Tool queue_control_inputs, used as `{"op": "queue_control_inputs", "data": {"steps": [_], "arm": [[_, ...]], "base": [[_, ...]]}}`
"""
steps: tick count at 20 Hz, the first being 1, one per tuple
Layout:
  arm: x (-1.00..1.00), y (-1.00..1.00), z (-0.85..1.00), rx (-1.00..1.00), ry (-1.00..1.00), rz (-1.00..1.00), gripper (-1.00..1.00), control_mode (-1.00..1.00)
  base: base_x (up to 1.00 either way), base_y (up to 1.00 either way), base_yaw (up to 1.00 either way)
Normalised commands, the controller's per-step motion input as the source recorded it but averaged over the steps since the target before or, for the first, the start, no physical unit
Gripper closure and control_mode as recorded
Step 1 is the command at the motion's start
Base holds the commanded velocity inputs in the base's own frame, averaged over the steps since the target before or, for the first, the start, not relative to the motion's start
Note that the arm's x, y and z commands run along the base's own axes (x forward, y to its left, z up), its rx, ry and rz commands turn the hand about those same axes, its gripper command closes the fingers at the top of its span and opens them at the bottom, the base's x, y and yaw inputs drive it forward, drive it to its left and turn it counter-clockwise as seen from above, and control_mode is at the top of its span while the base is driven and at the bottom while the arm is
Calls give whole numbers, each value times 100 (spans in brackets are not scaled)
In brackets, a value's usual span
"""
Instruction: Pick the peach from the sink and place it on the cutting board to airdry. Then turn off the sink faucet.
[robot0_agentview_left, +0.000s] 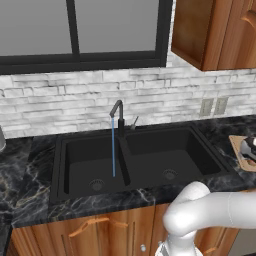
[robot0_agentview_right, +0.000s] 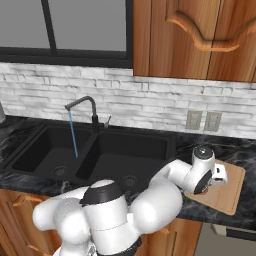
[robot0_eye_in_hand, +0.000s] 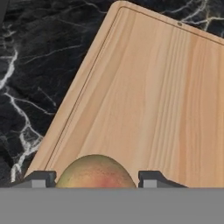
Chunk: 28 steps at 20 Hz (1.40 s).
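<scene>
Now, step: placing the peach on the cutting board.
End effector: grasping the peach, over the board's near edge.
Next: lower, release; then shut the running sink faucet.

We see a dark-framed window at twelve o'clock above a white brick backsplash. Wooden upper cabinets hang at one o'clock, and beneath them two pale outlets sit side by side on the brick. A black marble counter runs across the middle. At six o'clock we find wooden lower cabinets with curved handles.
</scene>
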Motion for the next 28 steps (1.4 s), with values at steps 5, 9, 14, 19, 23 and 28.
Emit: {"op": "queue_control_inputs", "data": {"steps": [5,9,14,19,23,28], "arm": [[8,-2,-13,0,2,1,-100,-100],[0,0,0,0,0,1,-100,-100],[0,0,0,0,0,1,-100,-100],[0,9,1,0,0,3,-100,-100],[-8,15,22,0,-3,7,-100,-100],[-19,16,34,0,-4,10,-100,-100]], "base": [[0,0,0],[0,0,0],[0,0,0],[0,0,0],[0,0,0],[0,0,0]]}}
